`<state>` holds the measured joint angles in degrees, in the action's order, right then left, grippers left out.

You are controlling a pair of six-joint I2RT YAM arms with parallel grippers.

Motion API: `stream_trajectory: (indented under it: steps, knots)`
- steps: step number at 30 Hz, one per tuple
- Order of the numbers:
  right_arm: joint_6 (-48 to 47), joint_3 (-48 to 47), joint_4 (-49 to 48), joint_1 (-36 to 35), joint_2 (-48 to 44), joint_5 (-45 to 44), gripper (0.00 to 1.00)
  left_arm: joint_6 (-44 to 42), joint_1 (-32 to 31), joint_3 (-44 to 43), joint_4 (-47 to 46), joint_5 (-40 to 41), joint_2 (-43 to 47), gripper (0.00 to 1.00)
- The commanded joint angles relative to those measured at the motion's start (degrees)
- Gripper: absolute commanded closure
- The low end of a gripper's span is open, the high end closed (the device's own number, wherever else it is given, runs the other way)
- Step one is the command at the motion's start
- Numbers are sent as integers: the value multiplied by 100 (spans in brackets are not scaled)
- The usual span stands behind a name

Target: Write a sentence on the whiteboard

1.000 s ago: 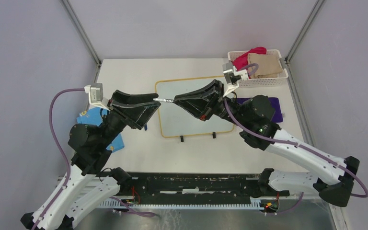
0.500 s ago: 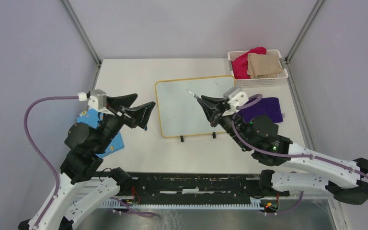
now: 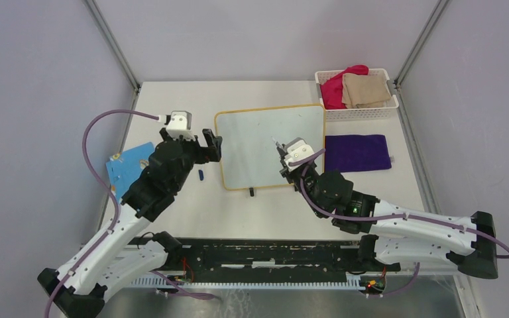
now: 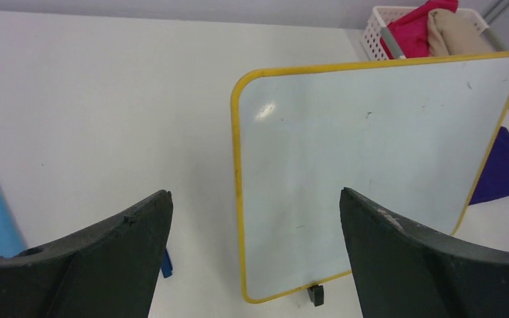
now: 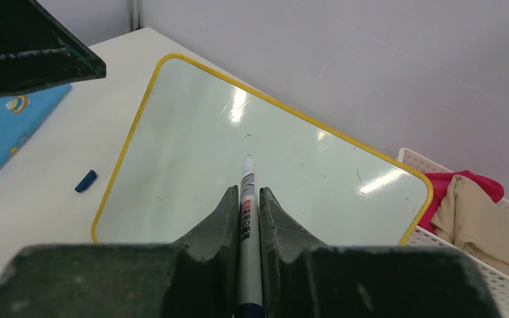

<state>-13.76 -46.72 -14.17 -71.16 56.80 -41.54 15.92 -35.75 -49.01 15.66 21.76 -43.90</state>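
Observation:
The whiteboard [image 3: 255, 132] with its yellow rim lies in the middle of the table, also seen in the left wrist view [image 4: 371, 152] and the right wrist view [image 5: 192, 146]. No sentence shows on it, only faint specks. My right gripper [image 3: 283, 156] hovers over the board's near right part, shut on a grey marker [image 5: 246, 199] whose bare tip [image 5: 246, 158] points over the board. My left gripper [image 4: 255, 193] stands wide open and holds nothing above the board's left edge [image 3: 211, 144]. A small blue cap [image 3: 200, 174] lies on the table left of the board.
A blue card [image 3: 127, 171] lies at the table's left edge. A purple cloth [image 3: 358, 152] lies right of the board. Behind it stands a white basket [image 3: 388, 109] with red and tan cloths. Two black feet stick out at the board's near edge [image 3: 251, 192].
The two grippers met at the marker over the board, then parted. The left one opened fully and drew back left; the blue cap still lies on the table. The right one came nearer with the marker.

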Motion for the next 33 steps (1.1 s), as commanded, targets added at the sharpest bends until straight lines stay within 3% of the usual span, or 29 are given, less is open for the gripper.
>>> stream_trajectory:
  steps: [1,4,6,13,18,21,27,33]
  knots:
    - [-81,-74,-406,-34,-5,-104,100,81,6,-216,-264,363,-508,0]
    - [-59,-65,-435,-26,24,-39,100,109,47,-204,-462,152,-790,0]
    - [-19,-65,-431,-21,40,16,100,253,305,-191,-556,-406,-950,0]
    - [125,81,-429,-18,-114,185,100,1123,2100,328,-1427,-3554,-985,0]
    - [179,136,-450,-21,-149,309,100,1034,2374,1015,-2486,-4968,-1074,0]
    - [185,119,-450,-21,-151,385,100,1121,2527,1335,-2883,-5234,-1226,0]
    - [178,110,-494,-22,-108,458,100,1176,2538,1606,-3080,-4615,-1279,0]
    - [266,78,-625,-24,67,644,100,977,2538,1686,-3490,-5109,-1730,0]
